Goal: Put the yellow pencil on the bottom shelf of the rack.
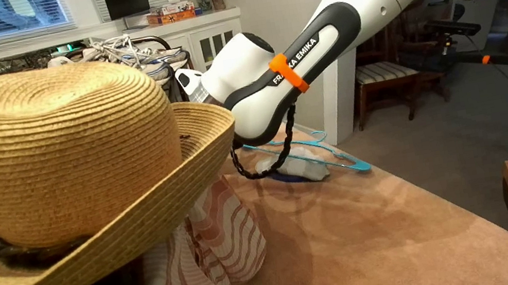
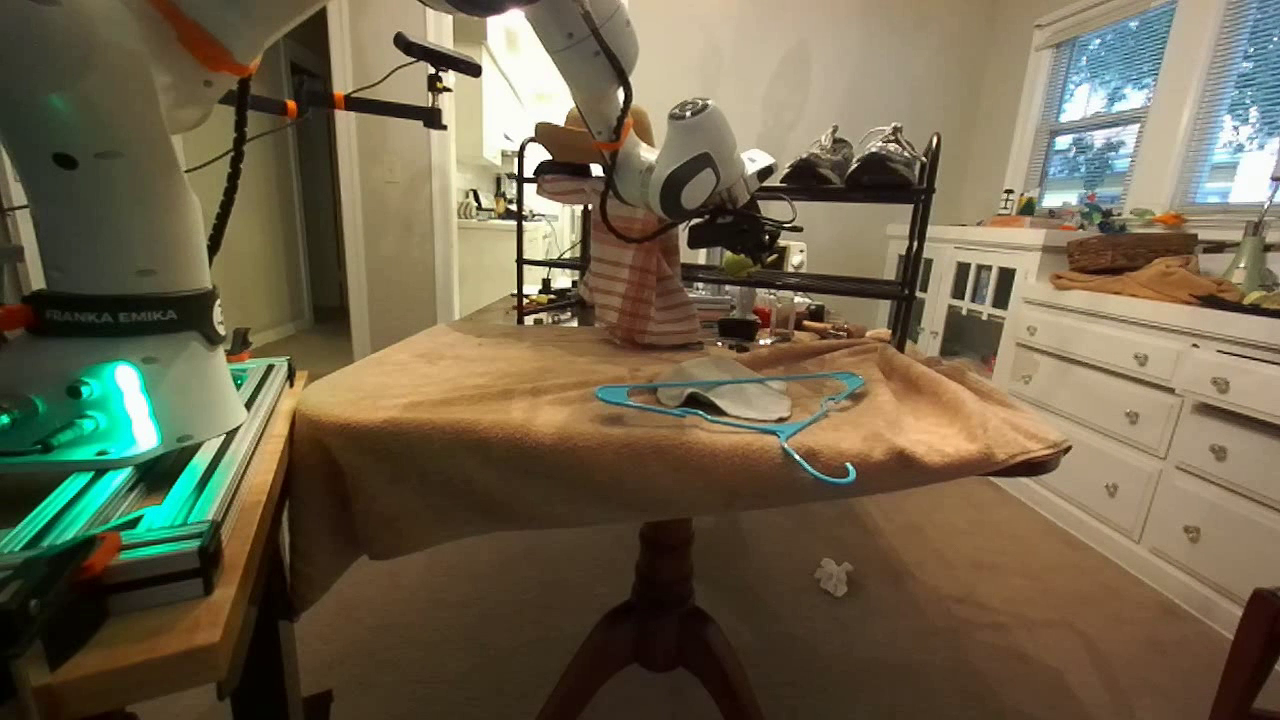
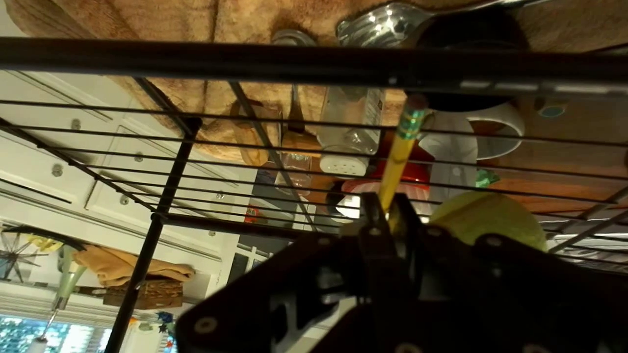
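Note:
The yellow pencil (image 3: 398, 159) is held between the fingertips of my black gripper (image 3: 390, 208) in the wrist view. Its green band and eraser point away from the fingers. Beyond it is the wire shelf of the dark metal rack (image 3: 167, 196); I cannot tell whether the pencil touches the wires. In an exterior view the rack (image 2: 925, 235) stands at the table's far side with an upper and a lower shelf. My gripper (image 2: 745, 240) is between these two levels there. The pencil cannot be made out in either exterior view. The gripper is hidden behind the straw hat in an exterior view.
A yellow-green ball (image 3: 490, 215) lies beside my right finger. The upper shelf carries shoes (image 2: 885, 160), the straw hat (image 1: 63, 155) and a hanging striped cloth (image 2: 640, 280). Shakers (image 3: 348, 137) and a mug (image 3: 495, 130) are below the wires. A blue hanger (image 2: 730, 400) lies on the table.

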You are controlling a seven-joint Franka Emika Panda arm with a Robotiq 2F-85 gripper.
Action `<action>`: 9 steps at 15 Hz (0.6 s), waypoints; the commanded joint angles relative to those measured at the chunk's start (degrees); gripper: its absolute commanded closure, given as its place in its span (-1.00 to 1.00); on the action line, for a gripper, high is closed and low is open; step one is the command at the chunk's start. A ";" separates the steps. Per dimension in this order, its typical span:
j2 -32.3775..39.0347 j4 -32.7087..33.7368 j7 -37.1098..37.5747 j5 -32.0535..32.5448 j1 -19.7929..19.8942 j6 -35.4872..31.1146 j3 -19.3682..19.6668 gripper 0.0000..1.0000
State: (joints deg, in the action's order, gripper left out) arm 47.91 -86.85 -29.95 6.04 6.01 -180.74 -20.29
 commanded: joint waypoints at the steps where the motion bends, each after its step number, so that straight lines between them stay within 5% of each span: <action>1: 2.01 2.32 -1.49 0.51 0.96 0.65 -1.81 0.29; 9: -0.77 -0.36 -3.25 0.63 3.60 -0.01 -3.25 -0.89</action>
State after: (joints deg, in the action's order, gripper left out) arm 48.48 -85.43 -31.82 6.04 7.47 -180.74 -22.15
